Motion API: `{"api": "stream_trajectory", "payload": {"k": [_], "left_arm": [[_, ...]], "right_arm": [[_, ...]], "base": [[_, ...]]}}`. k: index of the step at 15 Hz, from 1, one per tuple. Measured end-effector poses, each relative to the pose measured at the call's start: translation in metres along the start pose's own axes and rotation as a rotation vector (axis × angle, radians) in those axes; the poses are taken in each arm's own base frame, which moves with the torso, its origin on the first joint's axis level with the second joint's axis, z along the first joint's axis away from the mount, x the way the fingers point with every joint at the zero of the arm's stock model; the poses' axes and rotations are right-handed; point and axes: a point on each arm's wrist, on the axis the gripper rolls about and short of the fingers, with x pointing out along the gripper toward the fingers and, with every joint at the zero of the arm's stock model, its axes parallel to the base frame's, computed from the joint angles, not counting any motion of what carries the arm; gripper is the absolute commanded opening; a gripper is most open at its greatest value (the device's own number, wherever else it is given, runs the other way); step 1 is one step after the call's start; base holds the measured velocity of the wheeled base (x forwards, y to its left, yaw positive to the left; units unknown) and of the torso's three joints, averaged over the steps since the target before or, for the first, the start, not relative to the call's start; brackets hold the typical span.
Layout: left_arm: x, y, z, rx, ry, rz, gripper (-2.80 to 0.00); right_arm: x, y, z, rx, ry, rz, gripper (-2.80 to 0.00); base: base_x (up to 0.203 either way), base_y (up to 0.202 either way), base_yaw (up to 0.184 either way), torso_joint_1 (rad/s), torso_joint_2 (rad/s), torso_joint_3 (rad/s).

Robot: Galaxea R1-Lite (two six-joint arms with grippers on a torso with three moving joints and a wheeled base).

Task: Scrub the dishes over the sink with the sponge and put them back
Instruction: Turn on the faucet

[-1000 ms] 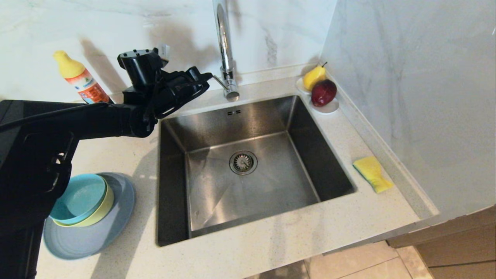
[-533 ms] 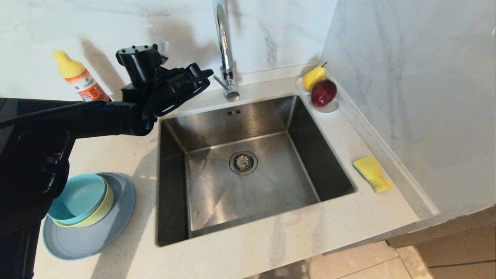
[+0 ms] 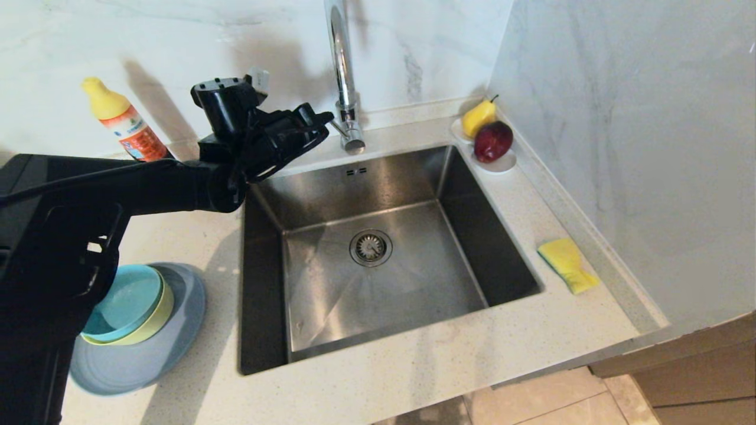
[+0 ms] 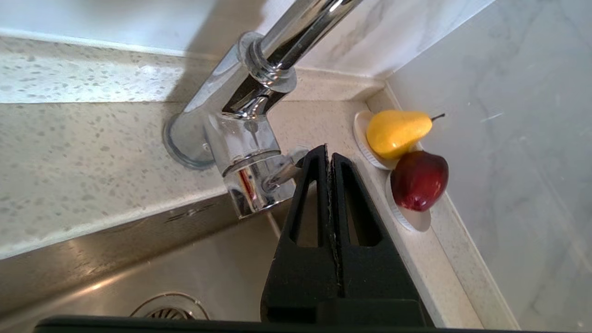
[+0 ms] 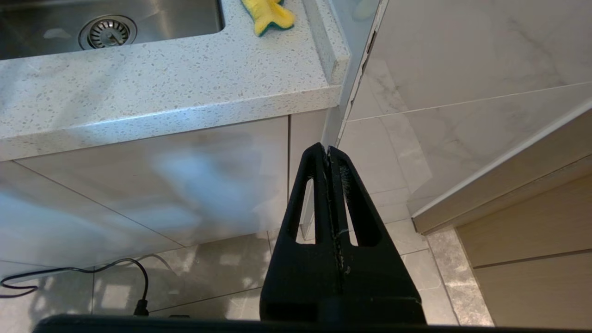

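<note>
Dishes (image 3: pixel 139 321) stacked at the sink's (image 3: pixel 378 254) left, sponge (image 3: pixel 568 264) on the desk (image 3: pixel 413 372) at its right.
Left pincer (image 3: pixel 328 121), fingers together and empty, hangs beside the tap lever (image 4: pixel 282 171); right pincer (image 5: pixel 328 150), likewise together, is parked higher than the desk, out past its front edge.

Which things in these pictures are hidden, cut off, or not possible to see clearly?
- Plate, head view: its near-left part is covered by the left arm.
- Yellow-green bowl, head view: only a rim strip shows; the teal bowl sits inside it.
- Tap, head and left wrist views: the spout is cut off by the top edge.
- Sponge, right wrist view: cut off at the top edge.
- Left hand: whether it touches the tap lever is unclear.
</note>
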Motion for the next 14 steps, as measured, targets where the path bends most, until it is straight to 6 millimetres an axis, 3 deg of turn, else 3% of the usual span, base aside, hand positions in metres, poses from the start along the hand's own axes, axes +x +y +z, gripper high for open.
{"api": "stream_trajectory", "payload": {"k": [8,14], "left_arm": [[0.0,-0.005,0.0,-0.011,0.007,0.004,-2.8],[-0.009,-0.012,0.022,0.005,-0.04,-0.005,-2.8]], "right_arm": [[0.0,0.0,0.0,0.0,0.0,-0.001,-2.8],[0.0,0.0,0.0,0.0,0.0,0.0,-2.8]], "base": [[0.0,0.0,0.0,0.0,0.0,0.0],[0.0,0.0,0.0,0.0,0.0,0.0]]}}
